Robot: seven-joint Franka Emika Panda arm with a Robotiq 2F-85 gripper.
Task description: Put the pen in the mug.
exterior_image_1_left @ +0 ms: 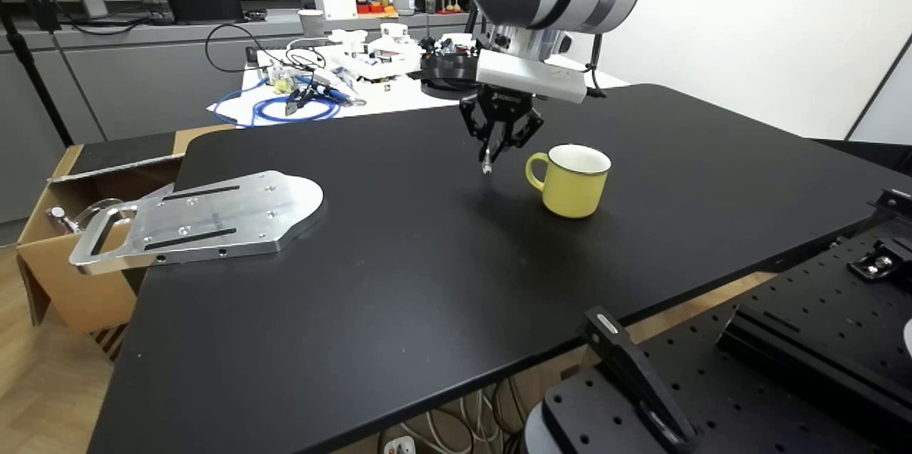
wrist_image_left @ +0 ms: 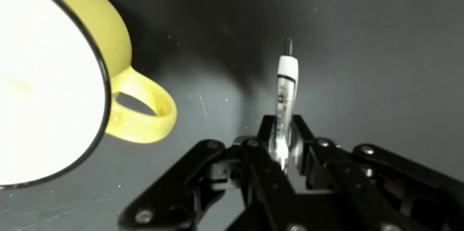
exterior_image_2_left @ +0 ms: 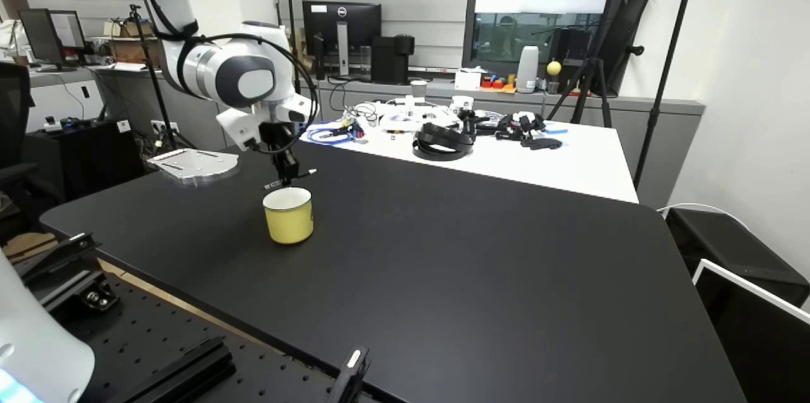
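Observation:
The pen (wrist_image_left: 285,91) lies between the fingertips of my gripper (wrist_image_left: 283,124) in the wrist view, with its white end and thin dark tip pointing away from the gripper. The gripper (exterior_image_1_left: 489,147) is shut on the pen (exterior_image_1_left: 486,163) and holds it above the black table. In an exterior view the pen (exterior_image_2_left: 308,173) lies nearly level across the fingertips (exterior_image_2_left: 286,179). The pale yellow mug (exterior_image_1_left: 572,190) stands upright beside the gripper, its handle on the gripper's side. The mug also shows in an exterior view (exterior_image_2_left: 289,219) and, cut off, in the wrist view (wrist_image_left: 108,28).
A silver metal plate with a handle (exterior_image_1_left: 214,215) lies at an edge of the black table (exterior_image_1_left: 370,340). A cardboard box (exterior_image_1_left: 85,290) stands below that edge. A white table (exterior_image_2_left: 557,169) with cables and parts adjoins the black table.

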